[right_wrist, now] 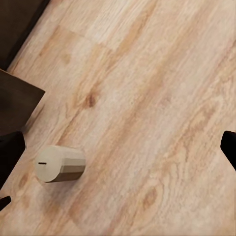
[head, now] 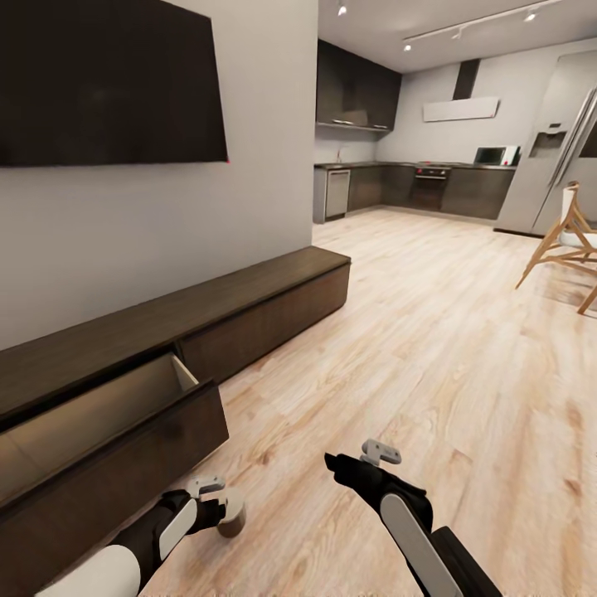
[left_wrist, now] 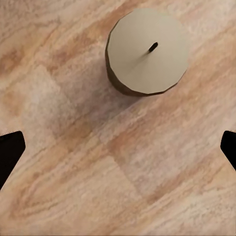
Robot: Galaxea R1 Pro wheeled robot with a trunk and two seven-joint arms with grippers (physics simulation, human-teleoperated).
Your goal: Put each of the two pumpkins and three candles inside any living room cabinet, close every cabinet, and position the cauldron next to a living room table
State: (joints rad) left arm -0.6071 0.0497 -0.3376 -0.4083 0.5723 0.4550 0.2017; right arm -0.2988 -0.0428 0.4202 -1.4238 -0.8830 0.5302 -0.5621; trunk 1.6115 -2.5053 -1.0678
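A stubby grey-brown candle (head: 233, 514) stands upright on the wood floor in front of the cabinet (head: 249, 307). My left gripper (head: 207, 487) hovers just beside and above it. The left wrist view looks down on the candle's (left_wrist: 147, 51) flat top and wick; the left gripper (left_wrist: 118, 150) is open, with the candle beyond its fingertips (left_wrist: 10, 155). My right gripper (head: 380, 453), open with nothing in it, hangs over bare floor to the right. Its wrist view catches the candle (right_wrist: 60, 164) and a corner of the drawer front (right_wrist: 19, 103). One cabinet drawer (head: 108, 414) stands pulled out, its tan interior showing.
A dark TV (head: 108, 83) hangs on the wall above the cabinet. Wood floor (head: 431, 332) stretches ahead to a kitchen (head: 414, 186) with a fridge (head: 555, 141). A wooden chair (head: 572, 240) stands at the right.
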